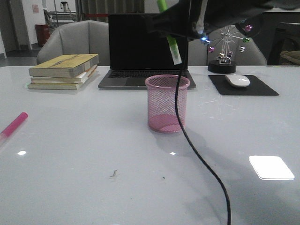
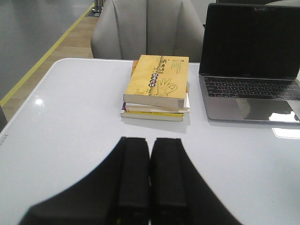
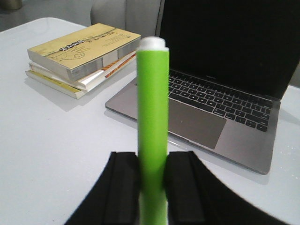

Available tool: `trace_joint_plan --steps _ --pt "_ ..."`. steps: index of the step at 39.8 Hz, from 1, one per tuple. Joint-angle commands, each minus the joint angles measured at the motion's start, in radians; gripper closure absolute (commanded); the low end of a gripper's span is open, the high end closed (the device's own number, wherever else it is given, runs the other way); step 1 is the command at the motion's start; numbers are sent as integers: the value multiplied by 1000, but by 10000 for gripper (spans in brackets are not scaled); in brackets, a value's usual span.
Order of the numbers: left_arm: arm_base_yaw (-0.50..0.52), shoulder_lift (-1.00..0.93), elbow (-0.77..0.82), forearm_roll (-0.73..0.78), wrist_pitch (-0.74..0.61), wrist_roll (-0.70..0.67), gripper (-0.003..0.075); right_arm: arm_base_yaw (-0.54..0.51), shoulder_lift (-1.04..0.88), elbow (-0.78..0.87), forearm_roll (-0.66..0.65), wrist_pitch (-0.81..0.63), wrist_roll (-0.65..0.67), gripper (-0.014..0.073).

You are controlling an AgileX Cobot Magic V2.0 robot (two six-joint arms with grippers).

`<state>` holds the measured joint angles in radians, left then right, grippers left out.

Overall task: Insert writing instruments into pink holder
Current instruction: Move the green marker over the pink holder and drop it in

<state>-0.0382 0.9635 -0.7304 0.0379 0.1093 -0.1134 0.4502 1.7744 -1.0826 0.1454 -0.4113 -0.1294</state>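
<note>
Above the pink mesh holder (image 1: 167, 103), right gripper (image 3: 152, 180) clamped on green highlighter (image 1: 169, 38), pale tip pointing down, just over the rim. Near the table's left edge, pink highlighter (image 1: 13, 125) lying flat, well apart from the cup. Left gripper (image 2: 149, 180) pressed together, empty.

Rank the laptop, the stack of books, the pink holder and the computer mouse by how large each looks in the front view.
1. laptop
2. stack of books and pink holder: they look alike in extent, and the holder is nearer the camera, so unranked
3. computer mouse
</note>
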Motion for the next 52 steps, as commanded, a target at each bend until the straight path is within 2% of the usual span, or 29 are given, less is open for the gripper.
trace_joint_plan --steps 1,5,9,15,17,22,29,31,33,39,41,52 --pt "-7 -12 -35 -8 -91 -6 620 -1 -2 19 -17 -264 16 537" --pt "-7 -12 -35 -8 -109 -6 620 0 91 22 -52 -327 51 537" --pt "-7 -12 -35 -8 -186 -6 620 0 160 21 -61 -454 51 537" --pt "-7 -12 -35 -8 -251 -6 620 0 189 21 -124 -433 51 532" --pt "-7 -12 -35 -8 -251 -6 620 0 191 21 -125 -418 51 494" --pt "-7 -12 -35 -8 -251 -6 620 0 191 21 -123 -418 51 279" --pt "-7 -12 -35 -8 -251 -6 620 0 114 21 -123 -392 51 265" --pt "-7 -12 -35 -8 -251 -6 620 0 58 21 -115 -315 49 265" --pt "-7 -12 -35 -8 -251 -6 620 -2 -31 21 -100 -175 32 265" --pt "-7 -12 -35 -8 -271 -6 620 -45 -318 21 -6 173 -120 265" --pt "-7 -12 -35 -8 -286 -6 620 -94 -408 21 21 269 -120 265" --pt "-7 -22 -35 -8 -296 -6 620 -351 -625 21 -14 687 -119 274"
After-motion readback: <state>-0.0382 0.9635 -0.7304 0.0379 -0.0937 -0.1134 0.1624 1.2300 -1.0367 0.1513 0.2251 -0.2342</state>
